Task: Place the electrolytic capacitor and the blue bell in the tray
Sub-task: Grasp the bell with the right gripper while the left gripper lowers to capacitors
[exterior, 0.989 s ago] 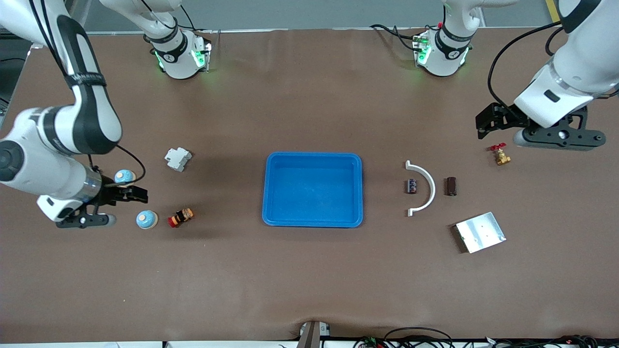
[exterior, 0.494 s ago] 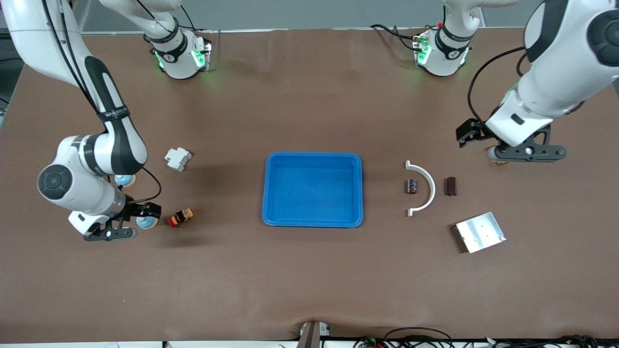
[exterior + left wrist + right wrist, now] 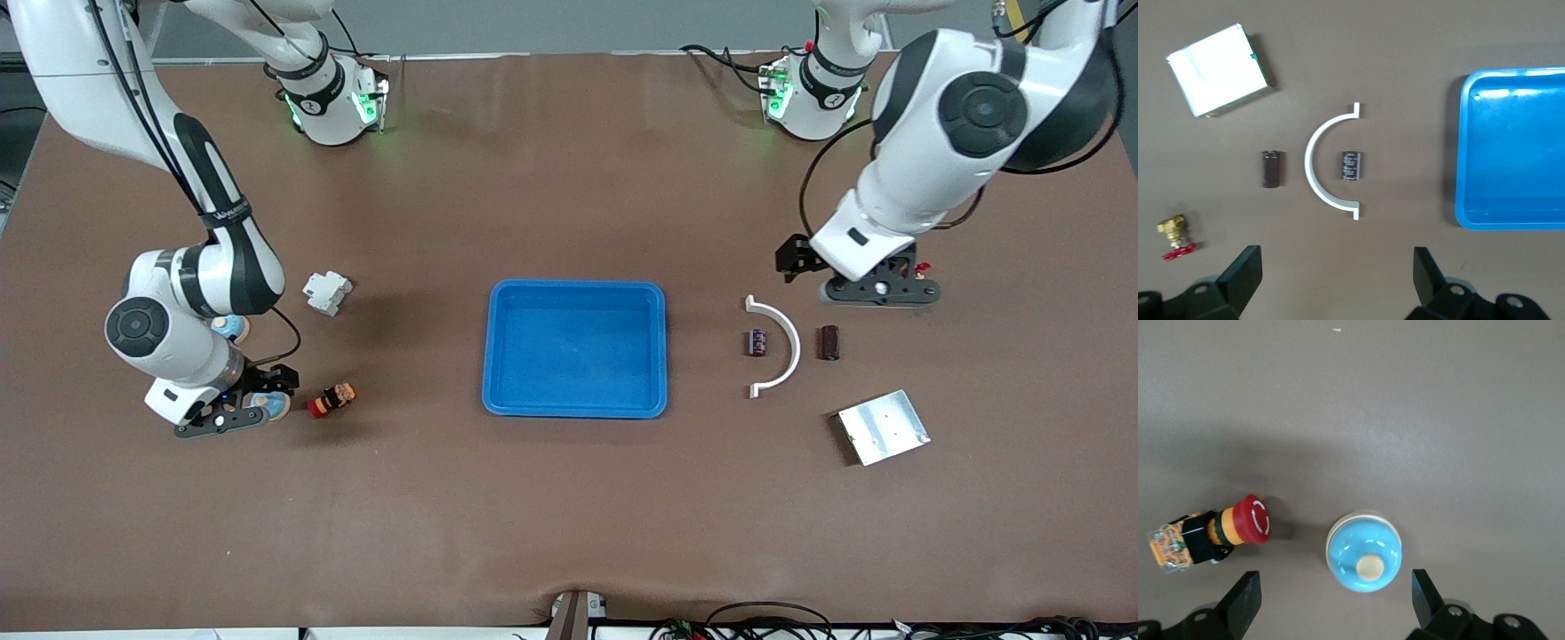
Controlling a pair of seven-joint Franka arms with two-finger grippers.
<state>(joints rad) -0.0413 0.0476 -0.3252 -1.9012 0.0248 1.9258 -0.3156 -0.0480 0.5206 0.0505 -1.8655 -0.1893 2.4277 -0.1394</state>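
Right pincer (image 3: 233, 418) low over a blue bell (image 3: 269, 404) at the right arm's end of the worktop (image 3: 569, 516); in the right wrist view its fingers (image 3: 1241, 603) stand wide apart with the bell (image 3: 1363, 551) between them, untouched, so not yet grasped. Second blue bell (image 3: 235, 327) at about 12 o'clock from the first, farther from the front camera, partly hidden by the right arm. Red emergency-stop button (image 3: 331, 400) lies on its side just beside the first bell, at its 3 o'clock. White breaker-like block (image 3: 326, 292) at about 12 o'clock from the button, well apart.

Tray (image 3: 498, 356), bright blue, mid-worktop; nothing lies in it.

At the tray's 3 o'clock: small dark capacitor (image 3: 757, 342) inside the curve of a white half-ring bracket (image 3: 788, 347), not touching it. Brown cylindrical capacitor (image 3: 829, 342) just outside the curve. Silver metal plate (image 3: 883, 427) at about 5 o'clock from the brown one, nearer the front camera.

Left pincer (image 3: 878, 292) over the worktop at roughly 1 o'clock from the brown capacitor; the left wrist view shows its fingers (image 3: 1245, 273) spread, grasping nothing. Brass valve with red handle (image 3: 1175, 237) close by, mostly hidden by the arm in the front view.
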